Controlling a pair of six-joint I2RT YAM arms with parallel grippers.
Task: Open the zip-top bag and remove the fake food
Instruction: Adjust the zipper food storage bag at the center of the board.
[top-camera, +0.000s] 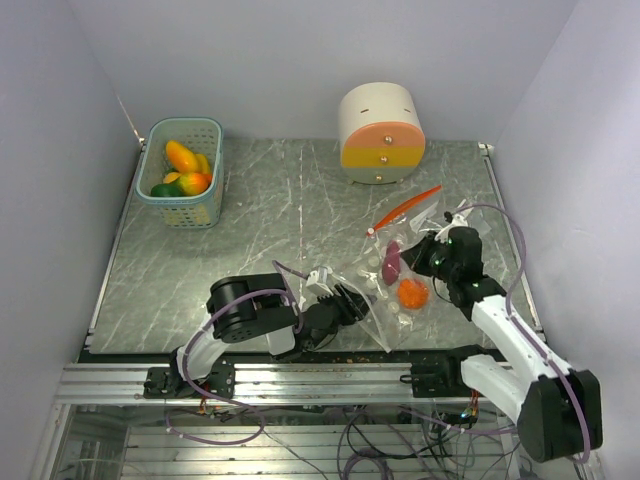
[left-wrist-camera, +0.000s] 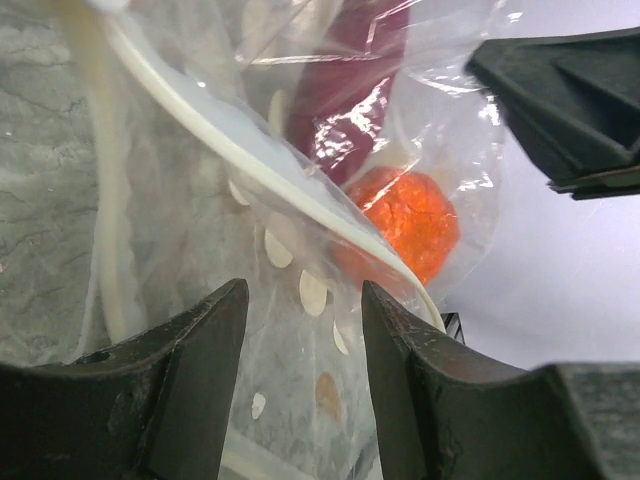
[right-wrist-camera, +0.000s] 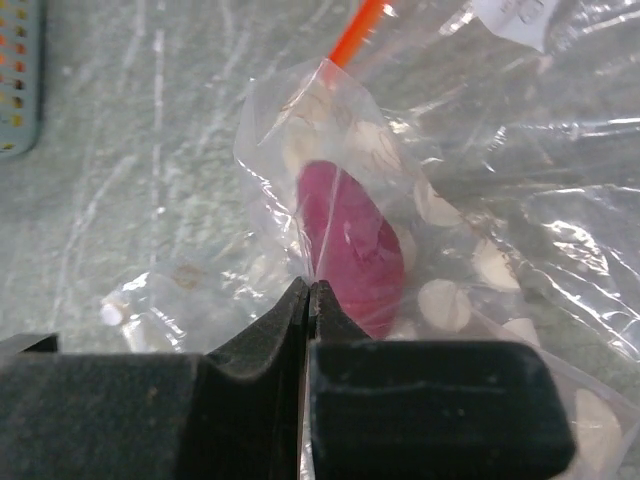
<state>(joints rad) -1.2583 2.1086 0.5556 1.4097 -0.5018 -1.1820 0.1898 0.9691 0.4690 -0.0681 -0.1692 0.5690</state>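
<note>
Centrally, a clear zip-top plastic bag (top-camera: 405, 270) printed with pale ovals lies crumpled on the grey marbled tabletop (top-camera: 270, 230), between the two arms. Inside the bag are two pieces of fake food. One is a glossy, elongated magenta plastic piece (top-camera: 390, 262). The other, nearer the arm bases, is a round, pebbled orange plastic piece (top-camera: 412, 293). The two lie close together.

The bag's orange zip strip (top-camera: 405, 208) runs along its far edge. The right gripper (right-wrist-camera: 308, 300), at the bag's right side, has its jaws pressed together on a raised fold of the clear film, just to the right of the magenta piece. The left gripper (left-wrist-camera: 300, 300), at the bag's left side, stands partly parted. Film lies in the gap between its fingers (left-wrist-camera: 205, 340); whether either pad touches it cannot be told. Its view shows a white curved band (left-wrist-camera: 250, 165) of the bag crossing in front of the orange piece.

Well to the far left of the bag, a pale teal plastic basket (top-camera: 190, 212) holds yellow, orange and green plastic fruits (top-camera: 185, 165). Beyond the bag stands a round cream-and-orange container (top-camera: 380, 130).
</note>
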